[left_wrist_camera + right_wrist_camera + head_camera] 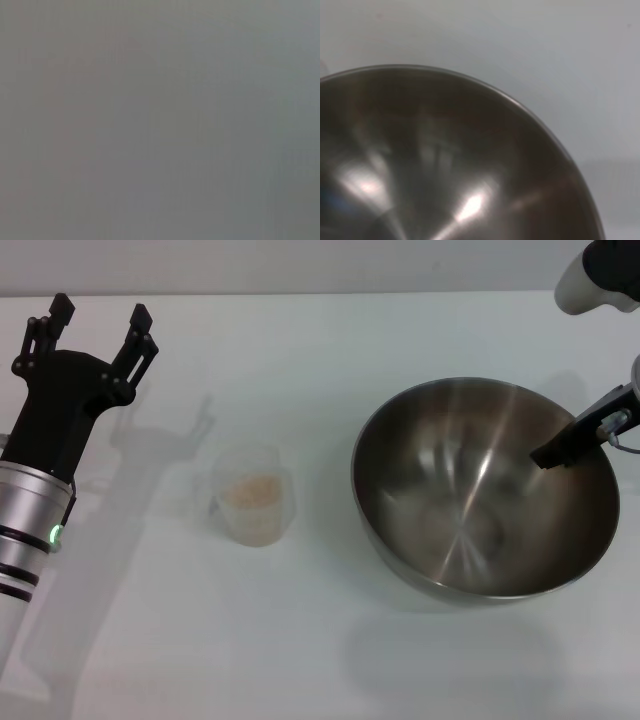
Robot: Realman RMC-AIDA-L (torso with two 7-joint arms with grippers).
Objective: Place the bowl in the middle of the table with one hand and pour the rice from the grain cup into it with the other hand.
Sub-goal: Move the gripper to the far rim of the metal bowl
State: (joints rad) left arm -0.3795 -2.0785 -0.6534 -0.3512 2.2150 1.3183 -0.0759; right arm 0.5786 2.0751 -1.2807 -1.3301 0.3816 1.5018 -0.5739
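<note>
The steel bowl (470, 510) stands on the white table (320, 640), right of the middle. My right gripper (572, 440) reaches in over the bowl's right rim and is closing on it; one black finger (560, 450) lies inside against the wall, and the other is hidden outside. The right wrist view shows the bowl's shiny inside (445, 175) close up. The clear grain cup (252, 502) stands left of the bowl, upright, with pale rice (250, 490) in it. My left gripper (100, 318) is open and empty, at the far left, behind and left of the cup.
The left wrist view shows only a plain grey blur. The table's far edge (300, 292) runs along the top of the head view. Bare tabletop lies in front of the cup and bowl.
</note>
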